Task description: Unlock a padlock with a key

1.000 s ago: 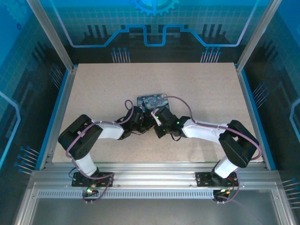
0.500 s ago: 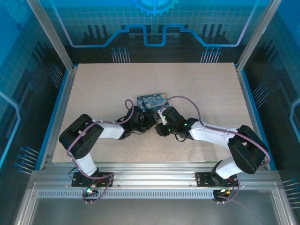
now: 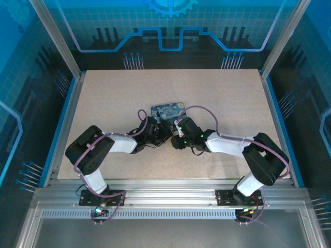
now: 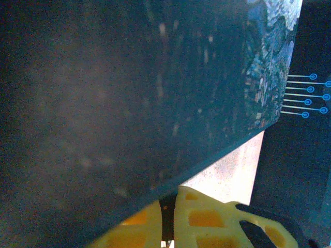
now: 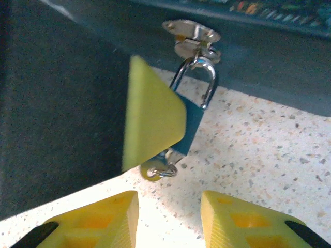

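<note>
Padlock (image 5: 192,124) hangs by its shackle from the hasp (image 5: 194,33) on the box (image 5: 62,103), upper centre of the right wrist view, with its foot near the table (image 5: 269,144). Key (image 5: 156,171) sits at the lock's underside, apparently inserted, though blur prevents certainty. Left tool (image 4: 167,217) is clenched; a yellow pad (image 5: 152,116), likely its own, lies against the lock body. Right tool (image 5: 169,219) is released and empty, just below the key. Recommendation: steady the body, close squarely on the key's bow, and turn about its axis without pulling downward.
</note>
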Robot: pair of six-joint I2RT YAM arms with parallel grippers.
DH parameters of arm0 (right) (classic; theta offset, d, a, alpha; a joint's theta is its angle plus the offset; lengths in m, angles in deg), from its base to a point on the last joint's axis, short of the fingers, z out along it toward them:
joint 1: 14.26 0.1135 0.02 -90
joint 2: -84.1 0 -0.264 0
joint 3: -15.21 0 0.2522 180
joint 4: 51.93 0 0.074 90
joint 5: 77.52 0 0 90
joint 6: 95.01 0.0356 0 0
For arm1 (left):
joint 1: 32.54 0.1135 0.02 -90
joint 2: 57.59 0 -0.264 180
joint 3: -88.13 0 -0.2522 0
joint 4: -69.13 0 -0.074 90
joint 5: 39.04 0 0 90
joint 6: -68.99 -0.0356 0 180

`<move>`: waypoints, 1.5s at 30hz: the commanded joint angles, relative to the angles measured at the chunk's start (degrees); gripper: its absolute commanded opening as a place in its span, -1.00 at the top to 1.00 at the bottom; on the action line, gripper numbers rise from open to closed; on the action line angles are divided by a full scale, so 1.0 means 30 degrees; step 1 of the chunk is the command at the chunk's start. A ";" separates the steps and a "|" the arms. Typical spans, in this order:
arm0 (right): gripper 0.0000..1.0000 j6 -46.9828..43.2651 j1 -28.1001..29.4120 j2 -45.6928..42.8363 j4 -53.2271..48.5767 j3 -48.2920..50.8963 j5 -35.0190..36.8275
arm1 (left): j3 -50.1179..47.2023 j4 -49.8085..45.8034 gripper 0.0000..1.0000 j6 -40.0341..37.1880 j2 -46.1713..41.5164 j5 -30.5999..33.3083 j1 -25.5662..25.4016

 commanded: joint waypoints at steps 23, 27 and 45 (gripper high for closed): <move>0.65 0.0332 -0.0399 0.0823 0.1286 -0.0965 -0.1093 | -0.0177 0.0519 1.00 0.0642 0.0174 -0.0693 0.0177; 0.98 0.0642 -0.0683 0.0785 0.1711 -0.0727 -0.1870 | -0.0206 0.0585 1.00 0.0664 0.0201 -0.0676 0.0179; 1.00 0.0540 -0.0907 0.0719 0.2204 0.0188 -0.3061 | -0.0210 0.0443 0.45 0.0253 0.0186 0.0068 0.0440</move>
